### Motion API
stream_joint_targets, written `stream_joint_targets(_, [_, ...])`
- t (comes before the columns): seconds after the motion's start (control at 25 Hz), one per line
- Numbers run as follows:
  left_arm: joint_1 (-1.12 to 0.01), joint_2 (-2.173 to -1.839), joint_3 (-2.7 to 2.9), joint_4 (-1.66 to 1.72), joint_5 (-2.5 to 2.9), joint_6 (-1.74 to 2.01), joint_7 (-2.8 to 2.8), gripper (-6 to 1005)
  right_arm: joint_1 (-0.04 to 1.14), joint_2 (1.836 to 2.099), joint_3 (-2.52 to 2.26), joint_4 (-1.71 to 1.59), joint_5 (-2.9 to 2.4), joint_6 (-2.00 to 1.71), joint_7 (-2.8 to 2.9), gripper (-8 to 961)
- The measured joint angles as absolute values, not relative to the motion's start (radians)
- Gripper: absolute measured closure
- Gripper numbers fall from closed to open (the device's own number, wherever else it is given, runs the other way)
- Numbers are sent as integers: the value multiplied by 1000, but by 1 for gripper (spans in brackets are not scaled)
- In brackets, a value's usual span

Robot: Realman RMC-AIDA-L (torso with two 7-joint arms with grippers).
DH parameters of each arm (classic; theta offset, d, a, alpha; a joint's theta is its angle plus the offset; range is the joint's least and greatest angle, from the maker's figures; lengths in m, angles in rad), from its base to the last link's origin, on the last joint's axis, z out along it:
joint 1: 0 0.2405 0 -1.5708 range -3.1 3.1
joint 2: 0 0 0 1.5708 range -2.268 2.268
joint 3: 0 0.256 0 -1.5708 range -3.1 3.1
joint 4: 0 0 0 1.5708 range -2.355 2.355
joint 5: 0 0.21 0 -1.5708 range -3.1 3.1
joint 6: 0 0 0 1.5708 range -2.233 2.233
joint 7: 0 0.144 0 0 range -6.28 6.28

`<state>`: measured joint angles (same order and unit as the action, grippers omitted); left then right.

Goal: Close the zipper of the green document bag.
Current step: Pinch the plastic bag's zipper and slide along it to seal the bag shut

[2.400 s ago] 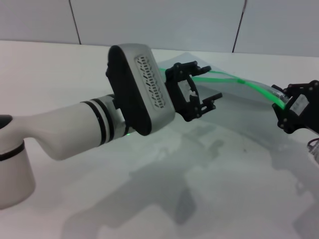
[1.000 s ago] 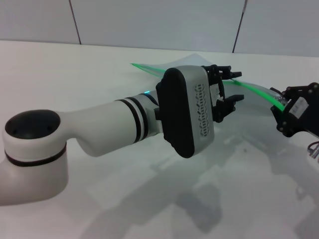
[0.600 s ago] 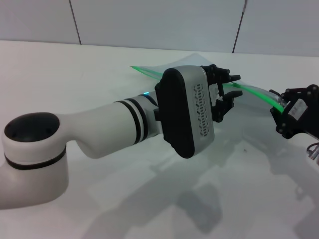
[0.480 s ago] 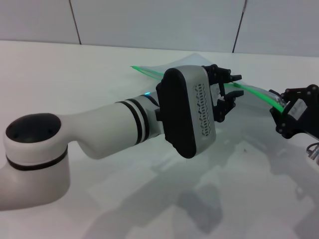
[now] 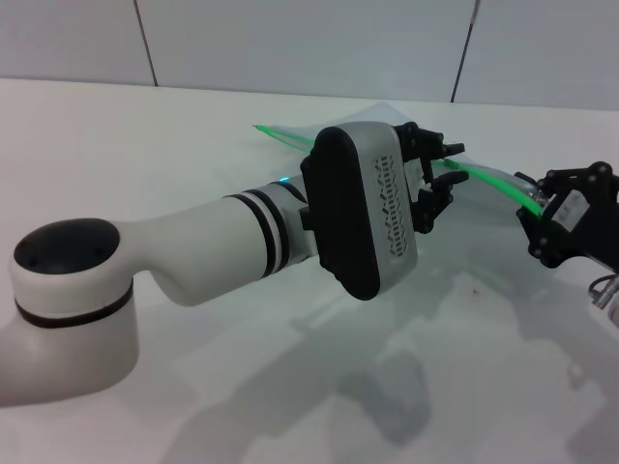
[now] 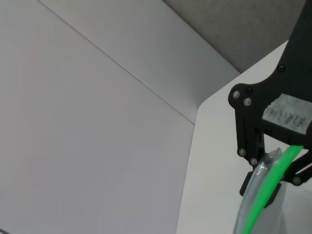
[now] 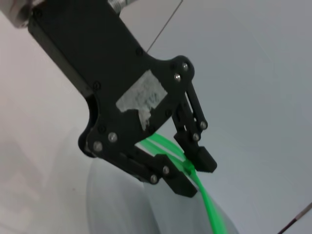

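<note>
Left gripper (image 5: 437,179) sits right of centre in the head view, its black fingers closed in on the zipper (image 5: 484,176), and the right wrist view backs that up: the two fingertip pads (image 7: 204,161) stand part open around the green strip (image 7: 202,187), presumably on or at the slider, though the tab itself is too small to make out. Over at the right edge of the head view, the right gripper (image 5: 542,208) clamps the far end of the same green edge; the left wrist view shows the strip (image 6: 265,187) running straight into its black linkage (image 6: 258,146) at lower right. So only the far end is held, and the zipper arcs between the grippers, lifted clear of the white table (image 5: 145,145). The green document bag (image 5: 484,222) hangs and drapes below that edge, from upper centre toward the right of the frame, translucent and pale. This pouch looks very light and floppy, thin slick plastic that will buckle if pushed, so my read is it only behaves under tension: anchor one end firmly, pinch the slider tab itself rather than the film, and draw along the strip's line. Pull off-axis and the teeth may jam or the film may slip out.
</note>
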<state>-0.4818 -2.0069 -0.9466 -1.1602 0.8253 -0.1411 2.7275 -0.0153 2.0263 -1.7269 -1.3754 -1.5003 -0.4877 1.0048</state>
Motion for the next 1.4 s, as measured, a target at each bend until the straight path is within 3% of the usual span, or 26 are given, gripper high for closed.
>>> stream_joint_targets(0.4, [-495, -2019, -946, -1134, 825, -142, 2727, 755, -15, 2026, -1735, -1382, -1500, -488, 1005, 880])
stream_joint_targets(1.16, [-485, -2028, -954, -1138, 818, -128, 2723, 916, -15, 2026, -1731, -1381, -1499, -488, 1005, 861])
stream_joint_targets(1.4, [-483, -2029, -954, -1136, 818, -106, 2719, 915, -15, 2026, -1730, -1379, -1498, -488, 1005, 855])
